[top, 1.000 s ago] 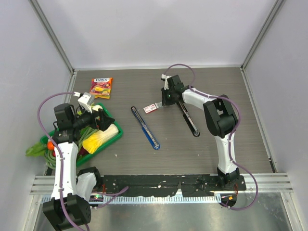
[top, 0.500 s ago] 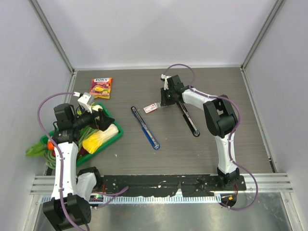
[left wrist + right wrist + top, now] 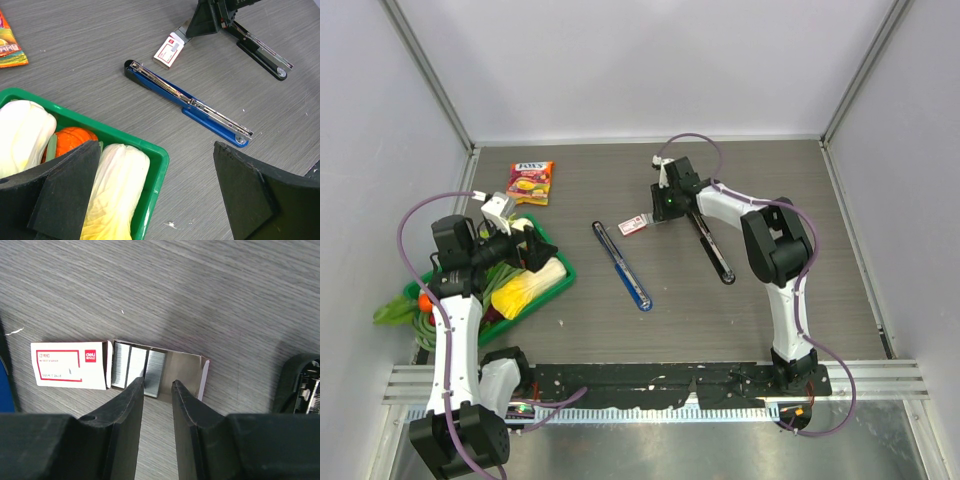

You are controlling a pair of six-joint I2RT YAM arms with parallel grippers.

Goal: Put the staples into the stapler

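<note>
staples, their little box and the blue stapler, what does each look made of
The staples look like metal: silvery-grey strips, finely ribbed, with a dull sheen. The cardboard box seems to be thin card, matt white with red print and an inner tray slid out. The blue stapler has a glossy blue body, plastic or painted metal, hard to tell which, and a shiny bare-metal rail along the top.

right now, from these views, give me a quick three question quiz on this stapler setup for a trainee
1. True or false: the staple box has its inner tray slid out, showing the staples.
2. The stapler lying nearest the green tray is: A) blue B) red C) white
3. Fill in: the left gripper hangs above the green tray with its jaws ____.
Key: 1 true; 2 A; 3 open
</note>
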